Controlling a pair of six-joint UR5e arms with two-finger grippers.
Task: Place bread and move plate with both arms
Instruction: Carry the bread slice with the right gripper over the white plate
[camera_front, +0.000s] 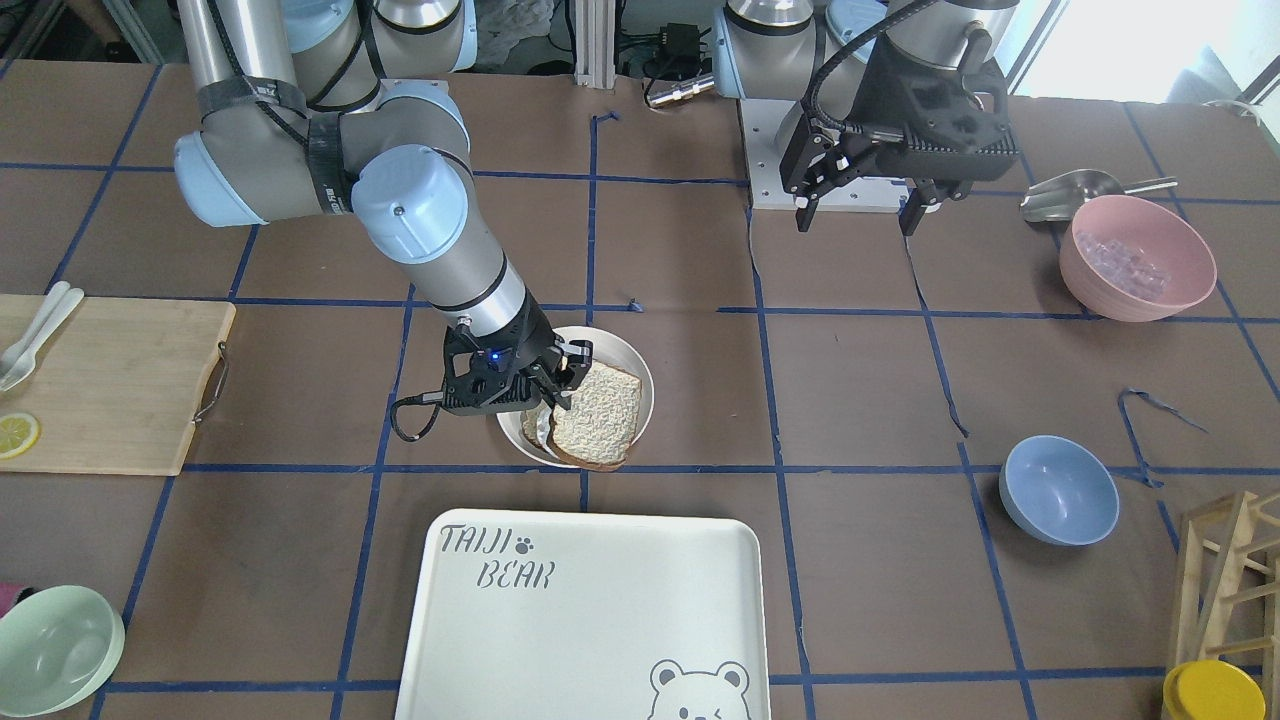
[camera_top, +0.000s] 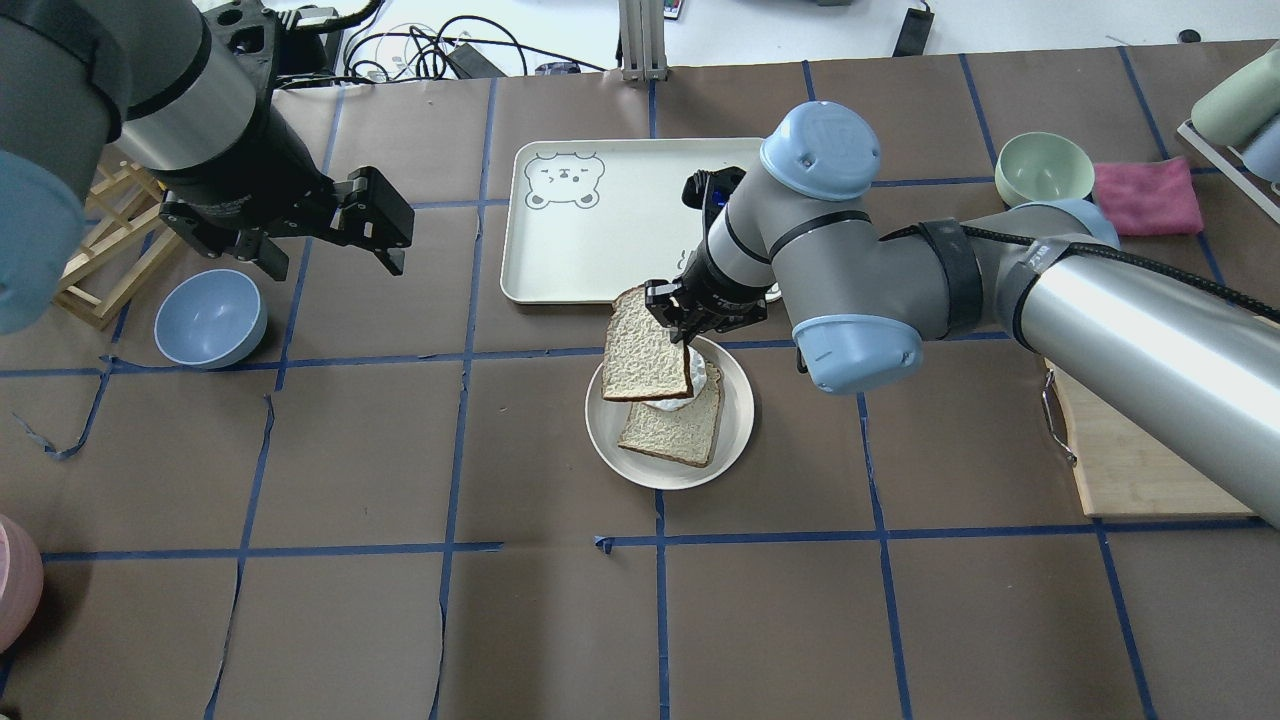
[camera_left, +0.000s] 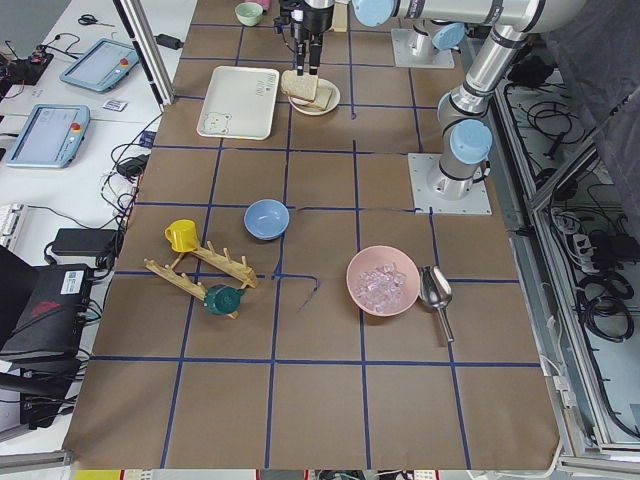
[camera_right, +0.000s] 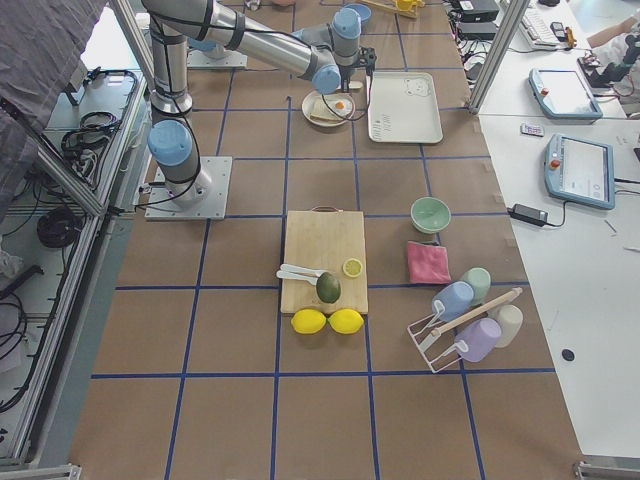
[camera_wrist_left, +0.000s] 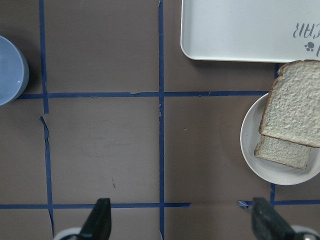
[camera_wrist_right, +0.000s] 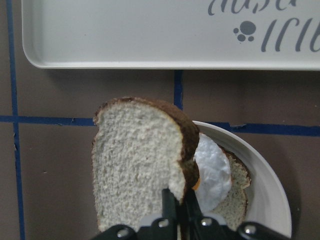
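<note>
Grip check: the right gripper (camera_top: 673, 320) is pinched on the crust edge of the bread (camera_top: 645, 352), holding it tilted just above the plate (camera_top: 738, 420) mid-frame. A second slice (camera_top: 672, 432) with a white eggy blob (camera_wrist_right: 212, 172) already lies there. I'd say placing just needs lowering and release, and the plate move hasn't started. The left gripper (camera_top: 333, 262) hangs wide and empty, upper left. The bear tray (camera_top: 570, 250) edge sits near the plate's top side, with open brown paper (camera_top: 400, 450) on the other sides.
</note>
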